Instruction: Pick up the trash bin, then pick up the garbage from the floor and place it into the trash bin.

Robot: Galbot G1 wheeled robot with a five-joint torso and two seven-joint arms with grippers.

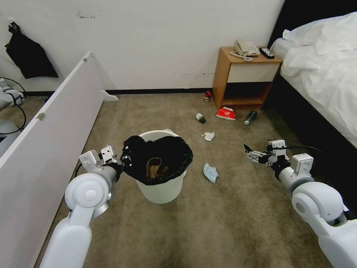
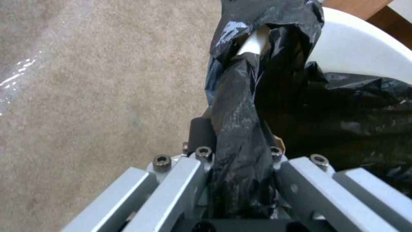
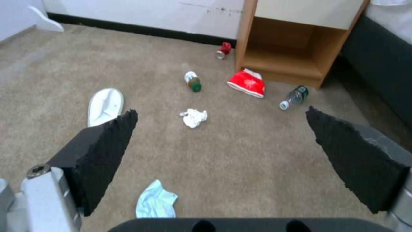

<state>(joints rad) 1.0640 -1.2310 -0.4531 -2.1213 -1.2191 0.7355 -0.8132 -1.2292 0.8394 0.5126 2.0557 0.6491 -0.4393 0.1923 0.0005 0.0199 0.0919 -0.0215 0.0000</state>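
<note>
Left side: your left gripper (image 1: pixel 124 160) has its fingers pinched on the bag-covered rim of the trash bin (image 1: pixel 160 190), black plastic bag (image 2: pixel 240 129) bunched between them. The bin stands on or just above the carpet; you cannot tell lift from these views. A crumpled brown paper bag (image 1: pixel 155 168) already lies inside.

Centre floor, still to collect: white slipper (image 3: pixel 105 104), pale blue wad (image 1: pixel 210 173), white tissue (image 1: pixel 208 136), small bottle (image 1: pixel 200 118), red can (image 1: pixel 207 96), red packet (image 1: pixel 226 113), second bottle (image 1: pixel 250 117).

Right side: your right gripper (image 1: pixel 250 153) hovers over the carpet, fingers spread wide, empty.

Judgement: bin grasp done; most pickup remains.
</note>
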